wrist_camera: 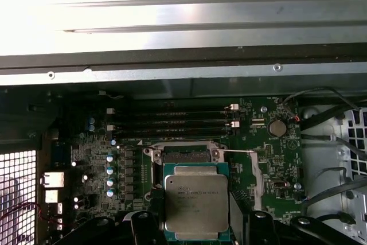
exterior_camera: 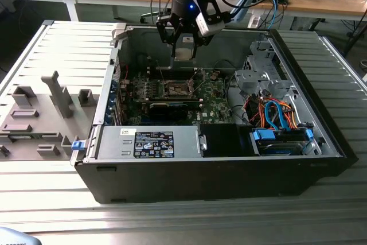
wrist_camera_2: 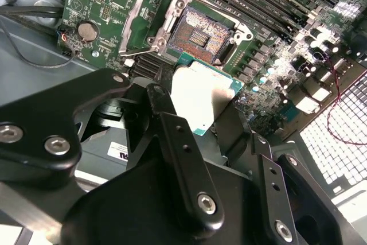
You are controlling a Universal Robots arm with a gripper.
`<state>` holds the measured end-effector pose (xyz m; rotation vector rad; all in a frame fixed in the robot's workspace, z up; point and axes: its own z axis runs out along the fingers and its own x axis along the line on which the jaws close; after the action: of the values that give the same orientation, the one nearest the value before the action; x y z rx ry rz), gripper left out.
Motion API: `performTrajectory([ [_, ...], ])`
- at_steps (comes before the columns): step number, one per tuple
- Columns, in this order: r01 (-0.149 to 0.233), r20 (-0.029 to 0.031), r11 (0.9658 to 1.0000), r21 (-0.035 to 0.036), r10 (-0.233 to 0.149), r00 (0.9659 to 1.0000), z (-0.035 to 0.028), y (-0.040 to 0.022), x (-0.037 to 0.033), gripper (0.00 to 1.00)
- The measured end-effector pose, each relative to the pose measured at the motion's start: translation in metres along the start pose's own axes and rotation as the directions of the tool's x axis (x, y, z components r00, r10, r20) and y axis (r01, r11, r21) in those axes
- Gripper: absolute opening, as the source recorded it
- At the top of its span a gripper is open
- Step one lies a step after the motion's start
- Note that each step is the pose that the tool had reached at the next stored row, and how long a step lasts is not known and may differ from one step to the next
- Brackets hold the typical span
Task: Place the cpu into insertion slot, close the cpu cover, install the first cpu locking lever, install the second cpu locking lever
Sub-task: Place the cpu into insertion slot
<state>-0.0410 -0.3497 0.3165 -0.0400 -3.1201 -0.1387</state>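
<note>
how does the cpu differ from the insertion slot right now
The cpu is held in the gripper above the green board; the insertion slot sits in it, uncovered and empty. The cpu has a pale silver top; the insertion slot is dark with a coppery contact field. Both are square.

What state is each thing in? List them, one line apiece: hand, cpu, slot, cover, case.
hand: shut on the cpu.
cpu: held in the hand, metal top showing, not yet in the insertion slot.
insertion slot: empty, contacts bare.
cpu cover: swung open, clear of the insertion slot.
computer case: side open, inside exposed.
</note>
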Motion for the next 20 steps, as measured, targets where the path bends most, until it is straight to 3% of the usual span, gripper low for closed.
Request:
performTrajectory([
  [20, 0.0, 0.0, 1.0, 0.0001, 0.0, 1.0, 0.0046, -0.0005, 0.0027, 0.54],
])
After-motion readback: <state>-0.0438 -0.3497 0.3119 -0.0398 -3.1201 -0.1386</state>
